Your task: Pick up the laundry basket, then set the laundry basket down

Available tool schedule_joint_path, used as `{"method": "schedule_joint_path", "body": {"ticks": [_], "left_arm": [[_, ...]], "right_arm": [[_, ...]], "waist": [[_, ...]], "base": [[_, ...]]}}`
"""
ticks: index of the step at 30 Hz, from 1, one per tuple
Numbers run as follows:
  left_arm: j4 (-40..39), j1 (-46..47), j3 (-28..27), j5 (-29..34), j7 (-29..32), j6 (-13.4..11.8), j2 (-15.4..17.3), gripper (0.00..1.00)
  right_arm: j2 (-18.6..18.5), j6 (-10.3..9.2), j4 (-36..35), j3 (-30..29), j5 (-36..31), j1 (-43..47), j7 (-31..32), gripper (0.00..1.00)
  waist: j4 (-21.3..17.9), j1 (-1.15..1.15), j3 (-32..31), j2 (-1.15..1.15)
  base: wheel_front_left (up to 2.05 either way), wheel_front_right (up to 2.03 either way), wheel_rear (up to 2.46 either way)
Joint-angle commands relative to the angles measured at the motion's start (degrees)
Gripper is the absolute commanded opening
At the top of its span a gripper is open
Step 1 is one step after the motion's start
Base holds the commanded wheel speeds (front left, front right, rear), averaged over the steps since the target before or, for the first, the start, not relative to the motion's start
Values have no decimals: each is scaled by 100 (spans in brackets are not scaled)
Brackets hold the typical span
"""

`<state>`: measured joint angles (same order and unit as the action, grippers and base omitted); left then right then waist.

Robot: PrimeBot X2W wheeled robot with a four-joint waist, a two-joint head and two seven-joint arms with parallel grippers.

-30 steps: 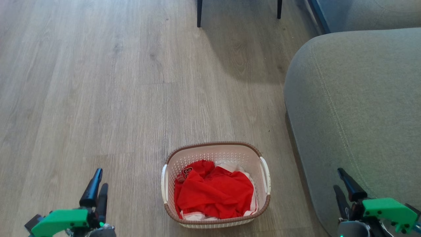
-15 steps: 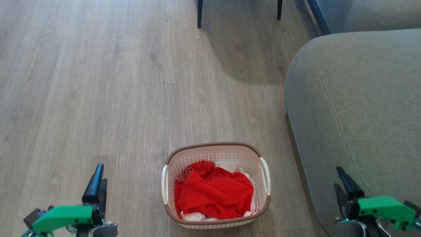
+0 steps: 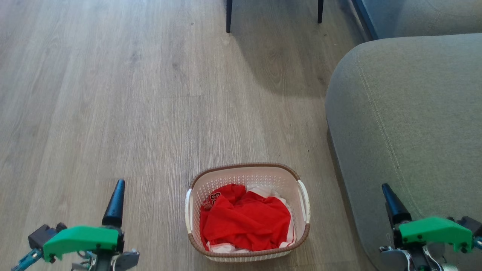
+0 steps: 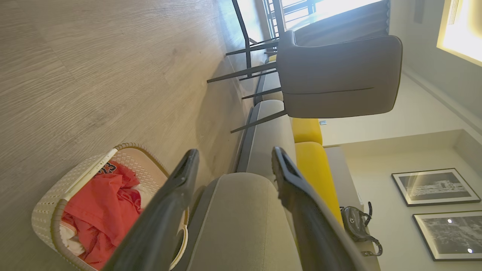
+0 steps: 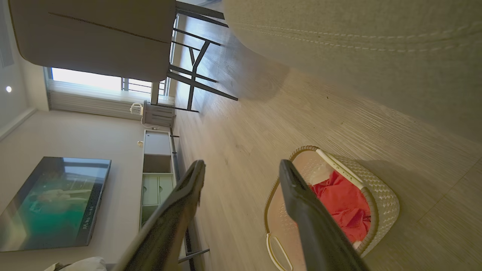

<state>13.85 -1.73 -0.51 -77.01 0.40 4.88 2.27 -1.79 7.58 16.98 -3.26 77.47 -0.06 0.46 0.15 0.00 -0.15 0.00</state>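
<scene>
The laundry basket (image 3: 244, 174) stands on the wood floor at the bottom centre of the head view, cream with a brown rim and white side handles. Red and white clothes (image 3: 244, 222) lie inside it. My left gripper (image 3: 118, 188) hovers to the basket's left, well apart from it. My right gripper (image 3: 386, 190) hovers to its right, over the sofa's edge. The left wrist view shows the left gripper (image 4: 235, 152) open and empty, with the basket (image 4: 41, 214) at the lower left. The right gripper (image 5: 243, 163) is likewise open, the basket (image 5: 384, 195) past its right finger.
A grey sofa (image 3: 406, 124) fills the right side, close to the basket's right handle. Dark chair legs (image 3: 228, 15) stand at the far end, under a grey chair (image 4: 339, 75). A television (image 5: 52, 203) and a low cabinet (image 5: 156, 169) stand along the far wall.
Both grippers have reached a little further forward and turned, so their fingers line up in the head view. The basket has stayed put.
</scene>
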Motion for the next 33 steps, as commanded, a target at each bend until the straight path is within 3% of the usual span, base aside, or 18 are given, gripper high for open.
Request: {"method": "schedule_joint_path", "body": {"ticks": [1,10,33], "left_arm": [[-274,286,-14,206,-69,-48,37,100],[-460,270,118,963,-204,-197,40,100],[-697,93,428,3615,-607,-597,97,100]], "right_arm": [[-47,-3,-271,85,-244,-285,-75,100],[-53,-3,-457,230,-1070,-265,-209,100],[-70,-5,-618,655,-3068,-190,-612,100]], "waist": [[1,0,1,0],[6,0,-12,0],[19,0,-59,0]], "base": [[0,0,0],[0,0,0],[0,0,0]]}}
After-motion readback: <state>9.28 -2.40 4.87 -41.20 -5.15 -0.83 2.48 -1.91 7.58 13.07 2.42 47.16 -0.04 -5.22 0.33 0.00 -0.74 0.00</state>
